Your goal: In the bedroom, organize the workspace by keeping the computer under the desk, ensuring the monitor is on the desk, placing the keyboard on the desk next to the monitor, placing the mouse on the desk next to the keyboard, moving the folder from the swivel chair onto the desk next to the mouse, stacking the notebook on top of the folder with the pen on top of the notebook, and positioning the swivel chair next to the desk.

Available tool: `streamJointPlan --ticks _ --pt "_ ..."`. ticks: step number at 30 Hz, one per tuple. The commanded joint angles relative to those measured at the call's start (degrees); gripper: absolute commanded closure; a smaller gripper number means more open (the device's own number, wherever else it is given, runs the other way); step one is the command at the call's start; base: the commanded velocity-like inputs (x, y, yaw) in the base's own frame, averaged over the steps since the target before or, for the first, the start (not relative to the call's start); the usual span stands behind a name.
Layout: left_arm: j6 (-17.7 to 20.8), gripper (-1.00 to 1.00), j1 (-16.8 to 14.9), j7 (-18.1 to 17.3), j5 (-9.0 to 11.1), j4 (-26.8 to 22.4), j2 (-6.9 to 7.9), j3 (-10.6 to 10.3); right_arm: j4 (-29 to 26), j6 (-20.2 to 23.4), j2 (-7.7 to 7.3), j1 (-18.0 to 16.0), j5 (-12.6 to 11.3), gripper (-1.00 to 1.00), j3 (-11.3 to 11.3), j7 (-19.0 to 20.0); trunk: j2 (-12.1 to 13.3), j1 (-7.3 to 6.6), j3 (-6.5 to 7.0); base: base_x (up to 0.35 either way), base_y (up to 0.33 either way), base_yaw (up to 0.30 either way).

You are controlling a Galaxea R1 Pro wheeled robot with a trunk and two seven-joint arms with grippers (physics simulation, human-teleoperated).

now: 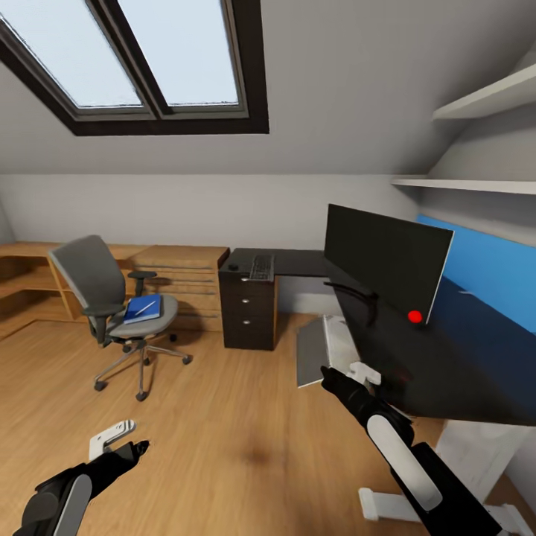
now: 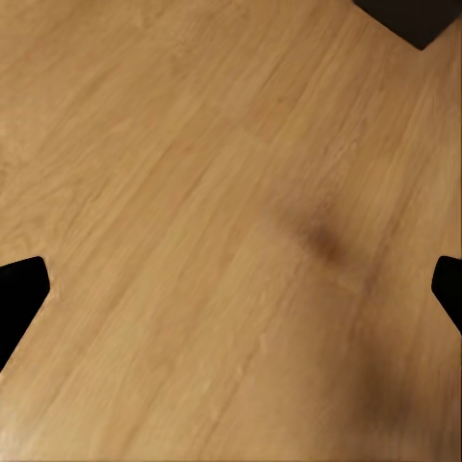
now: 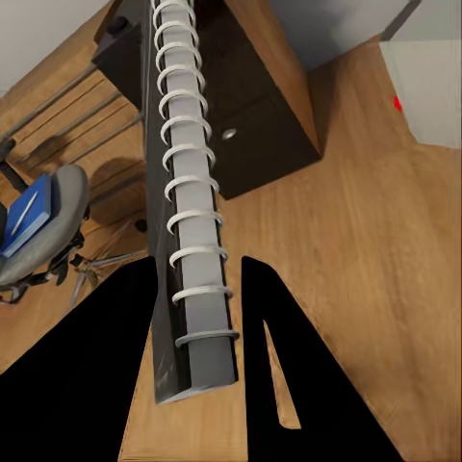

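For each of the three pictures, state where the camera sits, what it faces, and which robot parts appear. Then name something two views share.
Head: high, facing down over both arms at the desk, monitor, swivel chair.
Left wrist: faces bare floor; dark pincer fingertips at the edges.
Right wrist: looks along the right pincer, shut on the notebook.
Shared: chair with blue folder.

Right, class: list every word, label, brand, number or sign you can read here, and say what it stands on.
No readable text anywhere.
keyboard: key legends too small to read.
monitor: screen dark, one plain red dot, no lettering.
notebook in the right gripper: no visible print.
folder: plain blue.
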Motion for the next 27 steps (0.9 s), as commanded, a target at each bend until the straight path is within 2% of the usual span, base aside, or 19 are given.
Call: streamJointPlan --ticks 1,7,16,27 --pt "0.2 -1.0 0.0 0.5 0.6 0.0 0.01 0.0 -0.1 0.1 -0.05 -0.1 -0.3 1.0 0.2 -0.4 0.0 0.03 -0.08 0.241 0.24 0.271" --pt "0.2 -1.0 0.0 0.5 0.4 0.2 0.01 0.0 -0.1 0.1 -0.07 -0.1 -0.2 1.0 0.7 -0.3 0.0 0.03 -0.24 0.244 0.24 0.181" --pt "0.2 -1.0 0.0 0.5 0.4 0.3 0.0 0.0 -0.1 0.1 -0.13 -0.1 -0.2 1.0 0.7 -0.3 0.0 0.03 -0.28 0.261 0.211 0.028" --pt "0.2 -1.0 0.0 0.5 0.3 0.3 -0.07 -0.1 0.3 -0.1 -0.63 -0.1 -0.1 1.0 0.6 -0.1 0.0 0.03 -0.28 0.321 0.023 0.001"
